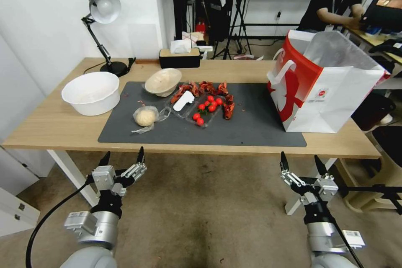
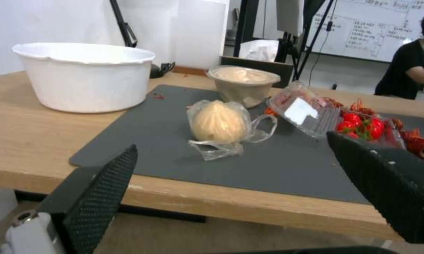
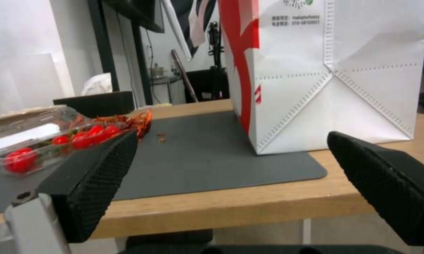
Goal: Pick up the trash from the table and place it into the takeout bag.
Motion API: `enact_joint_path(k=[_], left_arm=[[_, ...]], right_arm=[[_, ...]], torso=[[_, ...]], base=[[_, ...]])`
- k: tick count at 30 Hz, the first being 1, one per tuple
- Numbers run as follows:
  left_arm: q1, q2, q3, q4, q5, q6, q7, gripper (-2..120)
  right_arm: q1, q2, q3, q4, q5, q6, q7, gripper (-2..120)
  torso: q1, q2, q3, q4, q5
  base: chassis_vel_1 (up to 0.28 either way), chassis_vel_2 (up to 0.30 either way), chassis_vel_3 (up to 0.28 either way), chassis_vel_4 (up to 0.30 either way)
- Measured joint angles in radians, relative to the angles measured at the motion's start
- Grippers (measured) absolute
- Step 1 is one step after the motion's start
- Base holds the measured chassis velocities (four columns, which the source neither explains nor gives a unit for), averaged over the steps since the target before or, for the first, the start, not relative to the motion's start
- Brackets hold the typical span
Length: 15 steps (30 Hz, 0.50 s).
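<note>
Both grippers, left gripper [image 1: 122, 158] and right gripper [image 1: 302, 163], hang spread and empty low in frame, short of the table [image 1: 50, 125] edge; trash sits mid-frame on the grey mat [image 1: 251, 127], takeout bag [image 1: 324, 88] upright at right. Main risk I see: the thin crinkly clear bag [image 2: 221, 125] around the pale lump could slip or tear in a pinch. Beige bowl [image 1: 163, 81] is tilted and smooth, the clear clamshell [image 1: 188, 104] with tomatoes is flimsy, and the stiff paper bag could tip if bumped.
</note>
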Motion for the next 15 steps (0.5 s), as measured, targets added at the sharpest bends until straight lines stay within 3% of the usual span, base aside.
enact_joint_path(k=[15], left_arm=[[-0.021, 0.013, -0.007, 0.012, 0.002, -0.004, 0.000, 100]], right_arm=[[0.005, 0.003, -0.011, 0.026, -0.011, -0.003, -0.011, 100]], torso=[[0.000, 0.000, 0.000, 0.0000, 0.0001]], base=[[0.000, 0.000, 0.000, 0.000]])
